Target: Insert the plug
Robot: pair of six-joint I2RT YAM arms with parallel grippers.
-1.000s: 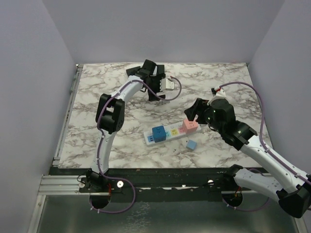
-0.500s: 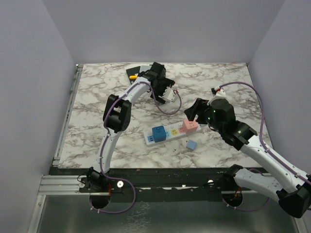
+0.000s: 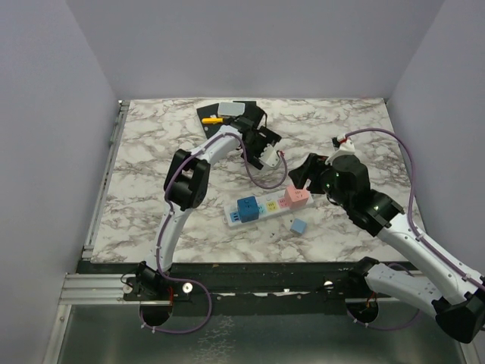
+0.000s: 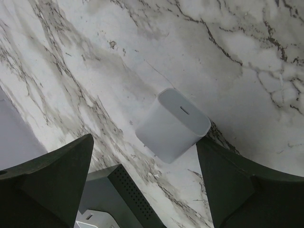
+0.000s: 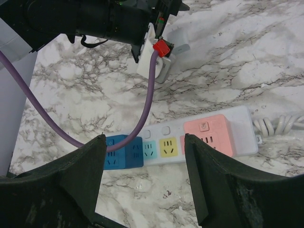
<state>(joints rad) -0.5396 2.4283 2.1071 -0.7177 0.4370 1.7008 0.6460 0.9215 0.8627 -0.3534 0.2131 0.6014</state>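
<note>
Left gripper [image 4: 145, 141] jaws wide apart, nothing in them. It hovers over the white plug [image 4: 173, 124], which lies on the marble table [image 3: 151, 159] on the far side of the power strip [image 3: 269, 206], well apart from it. In the left wrist view the plug sits off-centre, close against my right-hand finger [image 4: 237, 185] and turned at an angle to both fingers.

Right gripper [image 5: 145, 137] also spread apart and holding nothing, hanging above the strip, not touching it as far as I can tell.

On the strip: blue cube [image 3: 245, 208] at its left end, pink adaptor [image 3: 295, 197] toward its right end, and the free teal and yellow sockets [image 5: 159, 148] between them.

Risks, my guess:
- Closing now catches the plug on its corners, so it twists or squirts out.
- One finger touches first and shoves it along the marble.
- My purple cable [image 5: 142, 114] droops toward the strip and may snag the blue cube.
- The strip isn't pinned, so pushing the plug in could slide it.
</note>
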